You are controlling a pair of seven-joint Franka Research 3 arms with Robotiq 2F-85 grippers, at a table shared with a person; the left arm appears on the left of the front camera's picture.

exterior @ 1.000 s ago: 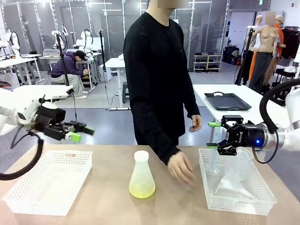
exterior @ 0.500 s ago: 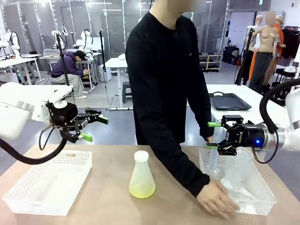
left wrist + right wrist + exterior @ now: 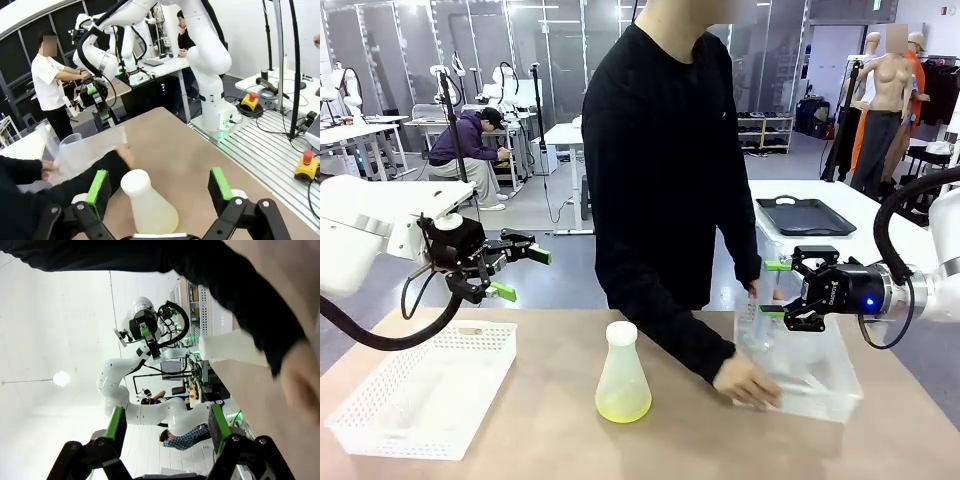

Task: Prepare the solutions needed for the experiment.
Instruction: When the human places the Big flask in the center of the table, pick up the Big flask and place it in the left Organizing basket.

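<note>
A translucent conical flask (image 3: 622, 375) with a white stopper stands upright mid-table, holding a little pale yellow-green solution (image 3: 623, 406). My left gripper (image 3: 520, 270) hovers open, above and to the left of it; in the left wrist view the flask (image 3: 148, 206) sits between and beyond my green pads (image 3: 97, 184). My right gripper (image 3: 775, 288) hangs open and empty beside the person's arm, above the right basket (image 3: 810, 395). The right wrist view shows the flask (image 3: 227, 350) sideways behind a black sleeve (image 3: 210, 275).
The person leans over the far side, both hands (image 3: 745, 382) gripping the right basket of clear labware, which is lifted and tilted. A white mesh basket (image 3: 365, 420) lies at front left. Bare tabletop (image 3: 550, 440) surrounds the flask.
My left gripper rose and swung right a second ago, then held. The person took hold of the right basket and pulled it up and towards the middle. My right gripper stayed put.
</note>
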